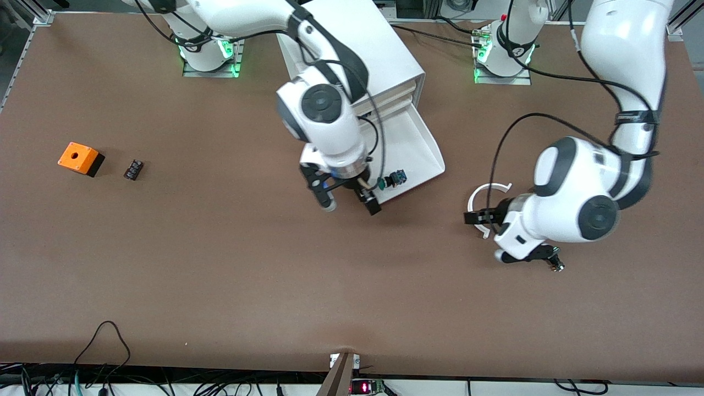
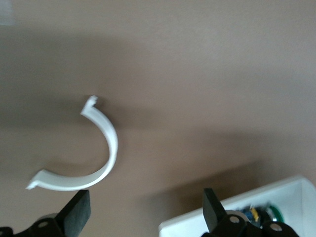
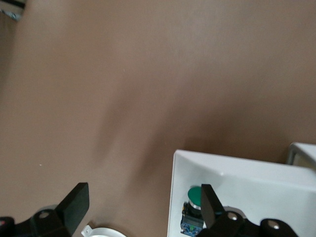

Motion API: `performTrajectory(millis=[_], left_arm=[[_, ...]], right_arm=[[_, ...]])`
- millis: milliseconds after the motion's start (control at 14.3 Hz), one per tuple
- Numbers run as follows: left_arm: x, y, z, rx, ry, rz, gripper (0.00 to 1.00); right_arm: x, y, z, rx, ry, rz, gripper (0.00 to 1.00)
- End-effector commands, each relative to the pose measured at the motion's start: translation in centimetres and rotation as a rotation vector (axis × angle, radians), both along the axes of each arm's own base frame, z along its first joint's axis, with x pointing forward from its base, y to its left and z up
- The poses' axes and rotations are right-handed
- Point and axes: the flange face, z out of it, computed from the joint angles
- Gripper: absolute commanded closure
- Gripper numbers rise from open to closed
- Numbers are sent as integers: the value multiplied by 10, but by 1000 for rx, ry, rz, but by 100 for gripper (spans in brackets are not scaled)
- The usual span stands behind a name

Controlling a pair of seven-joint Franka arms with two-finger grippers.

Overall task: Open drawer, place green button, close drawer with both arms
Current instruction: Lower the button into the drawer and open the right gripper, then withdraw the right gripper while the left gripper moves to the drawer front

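Note:
The drawer (image 1: 410, 137) stands pulled out from the bottom of the white cabinet (image 1: 363, 44). The green-capped button (image 1: 391, 180) lies on its side inside it, close to the front corner. My right gripper (image 1: 349, 199) hangs open and empty over that corner; one finger is beside the button and the other over bare table. In the right wrist view the button (image 3: 193, 197) shows inside the drawer (image 3: 237, 177), next to my open right gripper (image 3: 143, 207). My left gripper (image 1: 488, 236) is open and empty over the table toward the left arm's end. The left wrist view shows my left gripper (image 2: 145, 212) and the drawer's corner (image 2: 197, 224).
A white partial ring (image 1: 487, 190) lies flat on the table under my left gripper, and shows as the ring (image 2: 106, 143) in the left wrist view. A small silvery part (image 1: 558, 267) sits by the left hand. An orange box (image 1: 81, 158) and a small black part (image 1: 133, 169) lie toward the right arm's end.

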Motion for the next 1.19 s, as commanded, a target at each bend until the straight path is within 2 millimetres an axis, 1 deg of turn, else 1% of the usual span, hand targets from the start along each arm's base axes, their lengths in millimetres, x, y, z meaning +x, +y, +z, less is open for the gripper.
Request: performTrajectory(millis=[0, 70, 140, 210, 280, 350, 420, 630, 770, 910, 980, 1050, 1120], left_arm=[[-20, -35, -27, 46, -47, 68, 0], [-25, -47, -37, 49, -60, 104, 0], [-34, -58, -51, 49, -80, 130, 0], [-40, -64, -64, 40, -108, 146, 0], [-50, -74, -76, 35, -129, 156, 0], [-57, -82, -83, 36, -134, 169, 0], [-61, -85, -87, 41, -127, 184, 0], [-86, -108, -103, 64, -88, 204, 0], [-100, -127, -107, 77, -71, 213, 0], [-110, -141, -106, 84, -65, 221, 0], [-116, -146, -109, 89, -56, 210, 0], [-125, -153, -112, 87, -43, 194, 0], [-132, -157, -112, 87, -34, 183, 0]], right_arm=[[23, -60, 33, 42, 66, 96, 0], [29, -80, 46, 49, 72, 124, 0], [37, -105, 49, 38, 80, 157, 0], [41, -131, 57, 30, 75, 213, 0], [42, -155, 58, 24, 75, 271, 0], [45, -183, 61, 23, 69, 308, 0], [47, -209, 65, 20, 62, 345, 0], [45, -277, 75, 3, 78, 480, 0], [42, -323, 82, -16, 80, 585, 0], [37, -355, 90, -35, 63, 665, 0], [32, -371, 95, -39, 56, 713, 0], [27, -381, 96, -48, 55, 757, 0], [23, -402, 103, -79, 48, 777, 0]])
